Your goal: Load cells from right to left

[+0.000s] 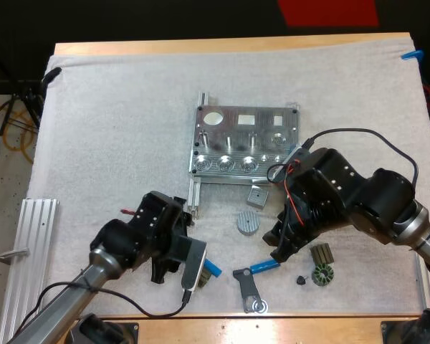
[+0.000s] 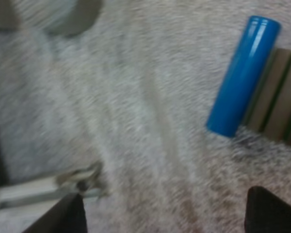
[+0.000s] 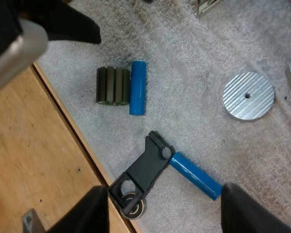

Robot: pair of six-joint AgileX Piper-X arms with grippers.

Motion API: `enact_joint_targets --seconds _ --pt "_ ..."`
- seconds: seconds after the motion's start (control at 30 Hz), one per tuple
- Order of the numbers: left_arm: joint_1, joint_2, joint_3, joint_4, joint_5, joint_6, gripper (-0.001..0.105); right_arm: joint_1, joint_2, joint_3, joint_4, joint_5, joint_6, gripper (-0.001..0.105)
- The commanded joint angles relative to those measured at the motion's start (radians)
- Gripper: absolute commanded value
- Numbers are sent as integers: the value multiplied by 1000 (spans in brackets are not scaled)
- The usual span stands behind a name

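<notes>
1. The white mat [image 1: 115, 129] carried one metal fixture [image 1: 244, 147] at its middle. I saw no blue in any of its sockets, so loading looked not yet begun
2. The left gripper [image 2: 167, 212] stood wide, its fingers well apart and clear of everything. The right gripper [image 3: 164, 206] was likewise wide and held nothing
3. One round disc [image 1: 249, 222] and one small metal block [image 1: 256, 196] lay between the fixture and the grippers
4. There were two blue cylinders. The loose cell [image 2: 242, 75] lay just ahead of the left gripper, offset toward one finger, its side against a ribbed part [image 2: 276, 97]. Its long axis ran away from the gripper, across the line the fingers close along. That should suit a grasp after a sideways shift. The left arm was the nearer one
5. The second blue cylinder [image 3: 194, 175] lay below the right gripper, end-on against one black lever [image 3: 145, 170]. I could not tell whether they were joined
6. Two more dark ribbed pieces [image 1: 321, 252] sat by the right arm, which made three in all
</notes>
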Motion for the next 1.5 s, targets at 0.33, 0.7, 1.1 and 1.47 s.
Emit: enact_joint_targets --seconds 0.33,0.7,1.1,1.47 --pt "0 133 28 -190 27 63 66 1 -11 -2 -3 -12 14 51" --pt "0 210 28 -206 107 63 66 1 -11 -2 -3 -12 15 51" --pt "0 262 28 -184 110 63 66 1 -11 -2 -3 -12 15 51" --pt "0 273 28 -180 216 85 66 1 -11 -2 -3 -7 15 51"
